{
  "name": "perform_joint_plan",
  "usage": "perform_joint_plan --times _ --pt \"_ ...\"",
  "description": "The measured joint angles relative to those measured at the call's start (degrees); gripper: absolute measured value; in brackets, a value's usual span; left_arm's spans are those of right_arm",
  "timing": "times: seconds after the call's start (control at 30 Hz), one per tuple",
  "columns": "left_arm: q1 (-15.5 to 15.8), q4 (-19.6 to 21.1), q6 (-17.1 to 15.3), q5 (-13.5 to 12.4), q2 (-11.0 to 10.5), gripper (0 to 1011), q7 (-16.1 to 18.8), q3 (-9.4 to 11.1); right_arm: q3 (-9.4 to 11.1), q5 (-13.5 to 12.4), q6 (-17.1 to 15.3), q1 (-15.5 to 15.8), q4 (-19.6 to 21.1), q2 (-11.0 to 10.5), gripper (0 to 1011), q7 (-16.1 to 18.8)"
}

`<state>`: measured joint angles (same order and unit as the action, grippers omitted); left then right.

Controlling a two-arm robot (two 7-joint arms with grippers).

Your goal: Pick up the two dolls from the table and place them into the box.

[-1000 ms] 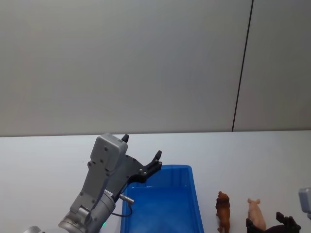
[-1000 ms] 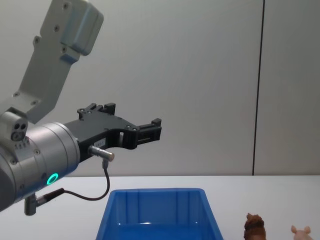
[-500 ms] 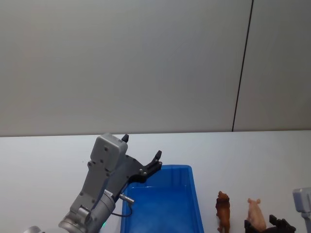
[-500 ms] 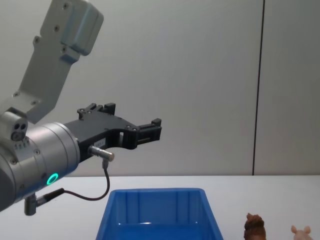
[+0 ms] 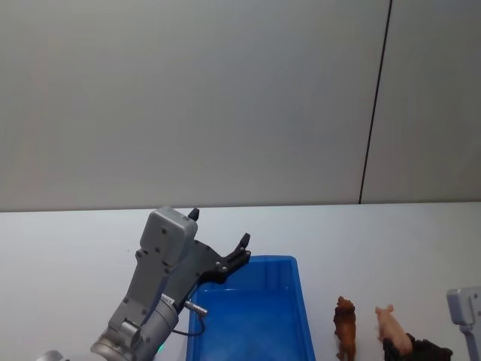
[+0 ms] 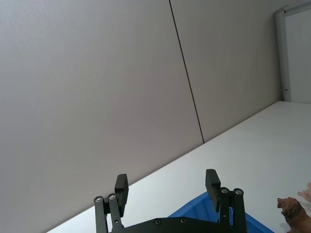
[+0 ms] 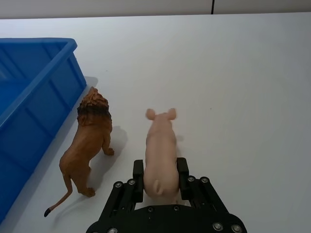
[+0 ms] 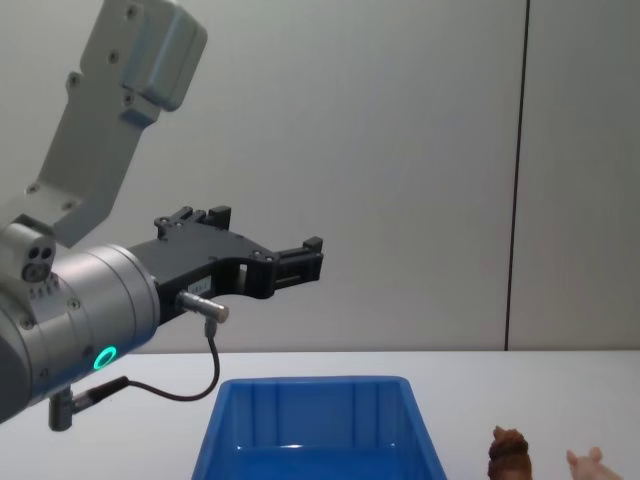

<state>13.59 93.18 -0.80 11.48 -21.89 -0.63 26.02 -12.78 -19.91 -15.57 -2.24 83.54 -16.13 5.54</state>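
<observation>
The pale pink pig doll [image 7: 161,154] stands on the white table [image 7: 243,73] with my right gripper [image 7: 160,175] shut on its rear; both also appear at the lower right of the head view, pig doll [image 5: 391,326] and right gripper [image 5: 411,348]. The reddish-brown lion doll [image 7: 90,141] stands free just beside it, between the pig and the blue box [image 7: 29,111]. My left gripper [image 6: 166,184] hangs open and empty in the air over the far left part of the box [image 5: 252,316].
The left arm's grey body [image 8: 80,310] and its cable [image 8: 205,370] loom over the box's left side. Bare table [image 5: 75,248] stretches to the left of and behind the box. A grey wall stands behind the table.
The right gripper has shifted slightly left with the pig doll, bringing it closer to the lion doll. The left arm has not moved.
</observation>
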Motion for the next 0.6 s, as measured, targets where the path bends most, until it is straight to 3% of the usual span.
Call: perform_joint_plan --times 0.6 --pt "0.00 0.00 0.00 0.00 0.00 1002 0.00 0.00 0.45 3.43 2.92 -0.85 4.06 -0.18 380 -1.08"
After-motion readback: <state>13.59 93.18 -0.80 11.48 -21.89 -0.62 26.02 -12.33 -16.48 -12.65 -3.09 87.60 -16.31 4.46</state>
